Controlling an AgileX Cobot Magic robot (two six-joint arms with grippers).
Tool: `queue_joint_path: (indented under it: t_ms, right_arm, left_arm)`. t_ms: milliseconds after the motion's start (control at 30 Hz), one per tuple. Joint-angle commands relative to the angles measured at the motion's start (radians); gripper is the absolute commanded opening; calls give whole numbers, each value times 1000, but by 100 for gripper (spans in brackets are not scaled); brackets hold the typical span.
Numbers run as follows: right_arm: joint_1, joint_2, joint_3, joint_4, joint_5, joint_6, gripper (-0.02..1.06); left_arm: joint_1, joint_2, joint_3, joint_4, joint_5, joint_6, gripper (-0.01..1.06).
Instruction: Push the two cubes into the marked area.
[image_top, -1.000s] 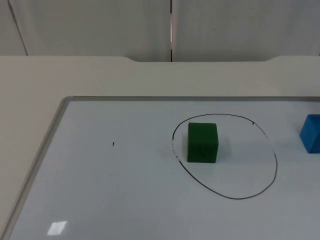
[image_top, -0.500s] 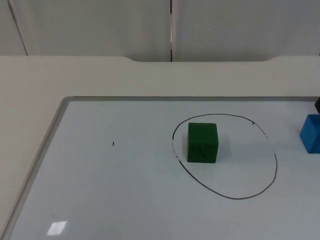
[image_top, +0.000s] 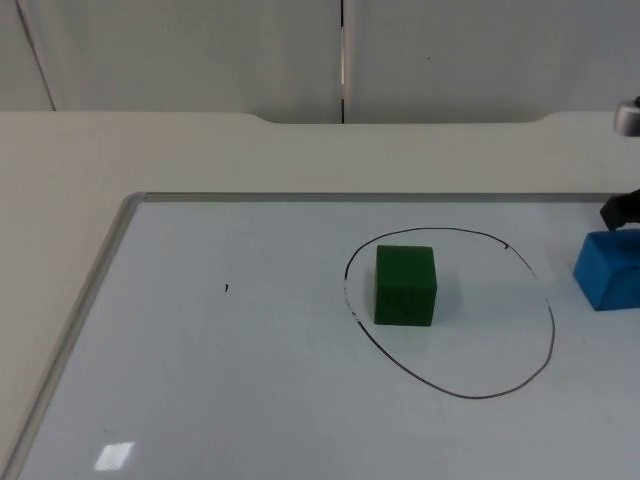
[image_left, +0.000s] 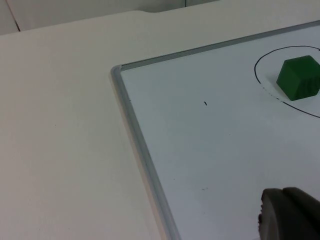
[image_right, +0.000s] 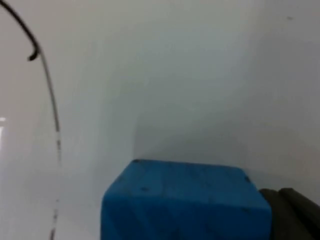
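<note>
Two cubes on a whiteboard (image_top: 250, 380) laid on the bench (image_top: 60, 170).

Green cube (image_top: 405, 285): centre of the top view, inside the ring (image_top: 551, 330), near the ring's left arc. Already in the marked area.

Blue cube (image_top: 607, 268): right edge of the top view, outside the ring and just beside its right arc, turned a little askew to the board's edge. Not yet in.

Right gripper (image_top: 622, 210): at the right edge of the top view, just above and behind the blue cube; in the right wrist view a dark fingertip (image_right: 295, 212) sits at the cube's far corner, apparently touching. The fingers are closed; nothing is held.

Left gripper (image_left: 290, 215): waiting over the board's left part, well apart from both cubes. Fingers closed; nothing held.

Handling, judged: both cubes look rigid, light and flat-faced, likely foam or painted wood. The glossy board should let them slide easily, so an overshoot is possible. No grasp needed; press on the blue cube's right face, low and near its middle. A push at a corner would probably spin it, as its skew suggests.

Status, judged: one cube placed, one remaining.
</note>
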Motion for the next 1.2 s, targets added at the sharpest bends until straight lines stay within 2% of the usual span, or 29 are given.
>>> queue_joint_path:
  t_ms: [0,367,833,1167]
  right_arm:
    - [17,0,-6,5,-10,-8,0]
    - [17,0,-6,15,9,-8,0]
    - [17,0,-6,90,31,-8,0]
    - [82,0,-6,92,7,-8,0]
  left_arm:
    - [2,-3,4,-6,-12,0,0]
    - [2,-3,4,-6,-12,0,0]
    - [2,-3,4,-6,-12,0,0]
    - [2,-3,4,-6,-12,0,0]
